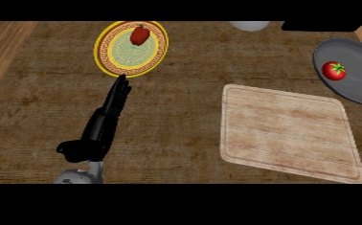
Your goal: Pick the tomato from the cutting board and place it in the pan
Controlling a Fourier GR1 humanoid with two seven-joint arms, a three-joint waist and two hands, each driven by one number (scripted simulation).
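Note:
A red tomato with a green stem lies inside the grey pan at the right edge of the head view. The pale wooden cutting board lies bare at the lower right, just below the pan. My left hand rests at the lower left with its fingers straight, their tips pointing up toward a plate. It holds nothing. My right hand does not show.
A yellow-rimmed patterned plate at the upper left carries a dark red vegetable. A pale round object and a black object sit at the top edge. Lighter wood strip runs along the left.

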